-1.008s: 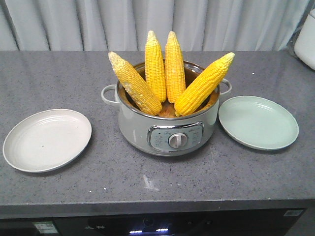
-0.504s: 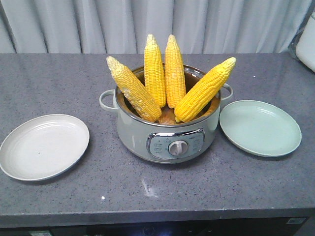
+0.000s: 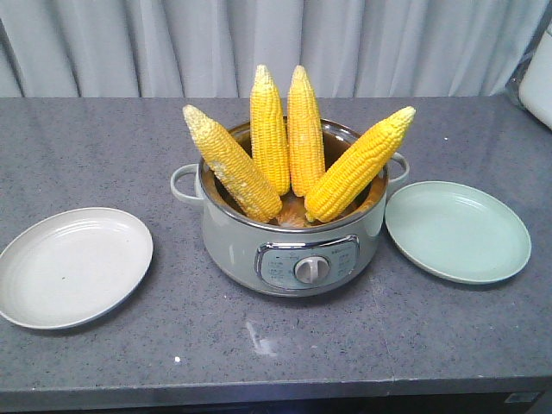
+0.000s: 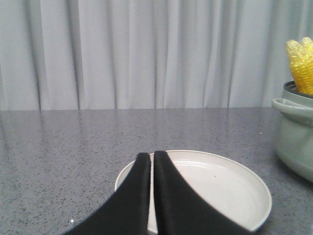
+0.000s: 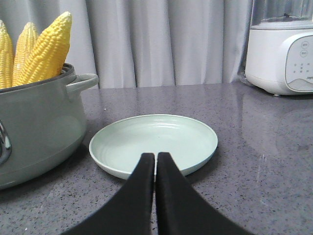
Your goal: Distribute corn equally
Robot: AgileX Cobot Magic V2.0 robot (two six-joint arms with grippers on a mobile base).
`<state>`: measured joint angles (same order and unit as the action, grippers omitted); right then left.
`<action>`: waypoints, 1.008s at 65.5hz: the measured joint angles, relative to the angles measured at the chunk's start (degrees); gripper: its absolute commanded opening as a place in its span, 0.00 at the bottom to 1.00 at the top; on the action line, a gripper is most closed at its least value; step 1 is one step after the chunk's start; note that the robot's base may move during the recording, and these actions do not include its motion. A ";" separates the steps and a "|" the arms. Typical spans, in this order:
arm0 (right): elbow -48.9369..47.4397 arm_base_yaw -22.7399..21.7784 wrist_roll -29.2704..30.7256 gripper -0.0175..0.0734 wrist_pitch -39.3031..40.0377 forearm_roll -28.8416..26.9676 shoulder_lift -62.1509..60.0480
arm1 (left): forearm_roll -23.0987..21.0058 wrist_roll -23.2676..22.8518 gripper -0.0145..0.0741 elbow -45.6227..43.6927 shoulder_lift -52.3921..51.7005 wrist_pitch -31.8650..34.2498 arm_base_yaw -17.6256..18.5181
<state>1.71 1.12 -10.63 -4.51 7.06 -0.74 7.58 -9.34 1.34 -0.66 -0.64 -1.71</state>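
Several yellow corn cobs (image 3: 269, 129) stand fanned out, tips up, in a pale green electric pot (image 3: 293, 246) at the counter's middle. A cream plate (image 3: 73, 266) lies left of the pot and a light green plate (image 3: 457, 229) lies right of it. Neither gripper shows in the front view. In the left wrist view my left gripper (image 4: 151, 155) is shut and empty above the near edge of the cream plate (image 4: 220, 183). My right gripper (image 5: 155, 155) is likewise shut and empty, over the near rim of the green plate (image 5: 156, 134). Corn (image 5: 44, 46) and pot (image 5: 39, 132) sit at that view's left.
A white appliance (image 5: 281, 51) with buttons stands at the back right of the counter. Grey curtains hang behind. The speckled grey counter (image 3: 276, 354) ends in a front edge near the bottom of the front view.
The front view has shifted: pot and plates sit slightly lower and leftward in the frame than a second ago, and the counter's front panel has dropped out of sight. Nothing on the counter has moved.
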 measured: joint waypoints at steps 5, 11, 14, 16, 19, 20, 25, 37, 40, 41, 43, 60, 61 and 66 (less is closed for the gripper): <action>0.00 0.00 0.00 0.19 0.00 0.00 0.00 | 0.00 0.00 0.16 0.00 0.00 0.00 0.00; 0.00 0.00 0.00 0.19 0.00 0.00 0.00 | 0.00 0.00 0.16 0.00 0.00 0.00 0.00; 0.00 0.00 0.00 0.19 0.00 0.00 0.00 | 0.00 0.00 0.16 0.00 0.00 0.00 0.00; 0.00 0.00 0.00 0.19 0.00 0.00 0.00 | 0.00 0.00 0.16 0.00 0.00 0.00 0.00; 0.00 0.00 0.00 0.19 0.00 0.00 0.00 | 0.00 0.00 0.16 0.00 0.00 0.00 0.00; 0.00 0.00 0.00 0.19 0.00 0.00 0.00 | 0.00 0.00 0.16 0.00 0.00 0.00 0.00; 0.00 0.00 0.00 0.19 0.00 0.00 0.00 | 0.00 0.00 0.16 0.00 0.00 0.00 0.00; 0.00 0.00 0.00 0.19 0.00 0.00 0.00 | 0.00 0.00 0.16 0.00 0.00 0.00 0.00; 0.00 0.00 0.00 0.19 0.00 0.00 0.00 | 0.00 0.00 0.16 0.00 0.00 0.00 0.00; 0.00 0.00 0.00 0.19 0.00 0.00 0.00 | 0.00 0.00 0.16 0.00 0.00 0.06 0.00; 0.00 0.00 0.00 0.19 0.00 0.00 0.00 | 0.00 0.00 0.16 0.00 0.00 0.11 0.00; 0.00 0.00 0.00 0.19 1.06 0.00 0.00 | 0.00 -1.63 0.16 0.00 0.00 3.56 0.00; 0.00 0.00 0.00 0.19 1.42 0.00 0.00 | 0.00 -2.16 0.16 -0.08 0.00 4.25 0.00; -1.02 0.00 0.00 0.19 2.00 0.00 0.00 | -0.05 -4.91 0.16 -2.62 0.00 4.08 0.00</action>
<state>0.69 1.12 -10.63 -2.51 7.06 -0.74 7.53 -14.25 -1.28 -0.66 3.44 -1.71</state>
